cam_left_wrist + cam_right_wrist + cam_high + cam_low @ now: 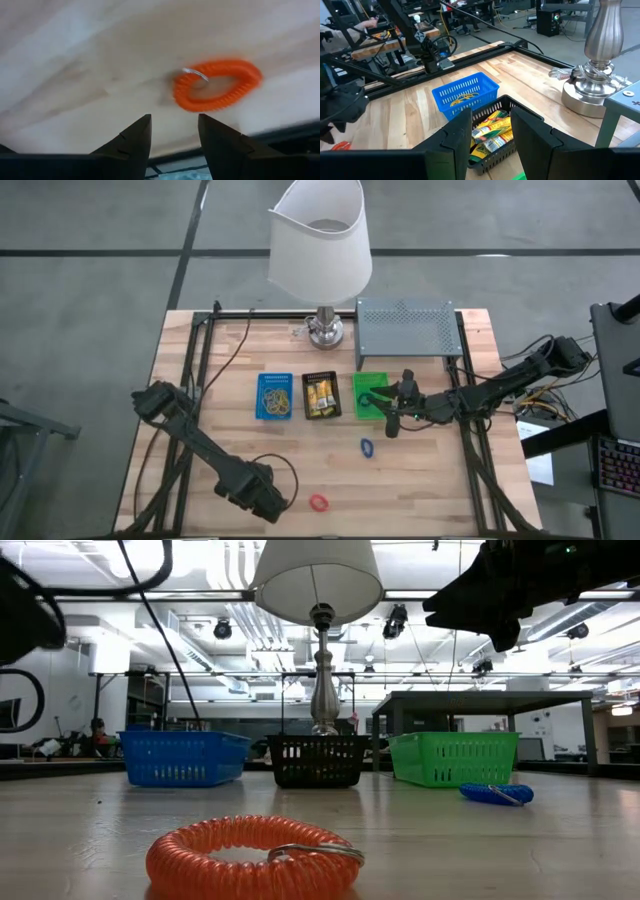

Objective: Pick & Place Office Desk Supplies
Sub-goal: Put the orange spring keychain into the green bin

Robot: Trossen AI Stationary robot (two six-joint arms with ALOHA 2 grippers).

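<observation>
A red coiled ring (318, 503) (255, 857) (217, 85) lies flat on the table near its near edge. My left gripper (283, 502) (175, 120) is open just left of it, fingers pointing at it without touching. A blue coiled ring (367, 447) (496, 793) lies flat in front of the green tray (369, 383). My right gripper (386, 410) (492, 112) is open and raised above the green tray. Yellow packets (320, 396) (490, 132) lie in the black tray (305, 396). Tan rubber bands (274, 397) (464, 98) lie in the blue tray (261, 397).
A lamp with a white shade stands on its metal base (324, 331) (592, 92) at the far edge. Right of it is the grey perforated shelf (405, 328). Bare wood lies between the trays and the near edge. People and equipment show in the room beyond.
</observation>
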